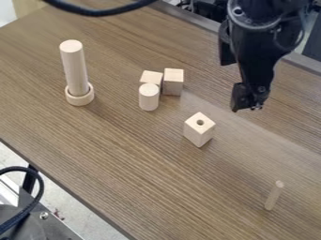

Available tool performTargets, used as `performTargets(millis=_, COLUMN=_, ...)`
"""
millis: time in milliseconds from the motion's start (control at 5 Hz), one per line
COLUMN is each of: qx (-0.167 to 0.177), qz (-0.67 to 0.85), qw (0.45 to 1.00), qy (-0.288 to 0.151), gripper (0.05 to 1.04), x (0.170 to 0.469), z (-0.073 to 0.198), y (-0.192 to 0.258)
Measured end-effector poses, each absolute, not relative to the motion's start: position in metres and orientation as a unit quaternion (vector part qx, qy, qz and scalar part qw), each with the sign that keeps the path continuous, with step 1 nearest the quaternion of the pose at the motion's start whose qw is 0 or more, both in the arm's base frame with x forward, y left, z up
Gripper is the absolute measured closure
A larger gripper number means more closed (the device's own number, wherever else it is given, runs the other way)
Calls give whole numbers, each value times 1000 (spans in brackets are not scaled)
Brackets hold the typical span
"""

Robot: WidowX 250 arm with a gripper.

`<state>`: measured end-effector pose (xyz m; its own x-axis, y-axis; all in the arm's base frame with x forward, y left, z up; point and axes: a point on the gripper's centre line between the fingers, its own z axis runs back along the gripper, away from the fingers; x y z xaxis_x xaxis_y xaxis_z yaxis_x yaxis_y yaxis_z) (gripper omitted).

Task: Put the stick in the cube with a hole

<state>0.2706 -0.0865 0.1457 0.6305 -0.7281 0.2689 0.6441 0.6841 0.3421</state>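
Note:
My gripper hangs over the upper right part of the table, above and to the right of the cube with a hole. The pale wooden cube stands near the middle of the table, its round hole facing up. A thin wooden stick stands upright at the lower right, apart from both the cube and the gripper.
A tall cylinder stands in a wooden ring at the upper left. Two plain blocks and a short cylinder are grouped behind and left of the cube. The wooden table has its front edge at lower left.

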Motion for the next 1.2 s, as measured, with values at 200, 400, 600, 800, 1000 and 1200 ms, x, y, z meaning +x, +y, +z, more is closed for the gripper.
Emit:
performTargets(millis=200, qx=106, qz=-383, qw=899, qy=-184, gripper=85, x=267, z=139, y=-85)
performTargets(millis=400, qx=87, qz=-411, qw=892, qy=-168, gripper=85, x=249, z=136, y=-105)
performTargets(millis=600, qx=66, qz=-436, qw=881, qy=-170, gripper=85, x=230, z=138, y=-124)
performTargets(millis=800, qx=58, qz=-451, qw=874, qy=-171, gripper=85, x=222, z=138, y=-136)
performTargets(millis=1000, qx=54, qz=-454, qw=873, qy=-168, gripper=85, x=224, z=132, y=-141)
performTargets(millis=1200, qx=57, qz=-470, qw=870, qy=-140, gripper=85, x=231, z=107, y=-146)
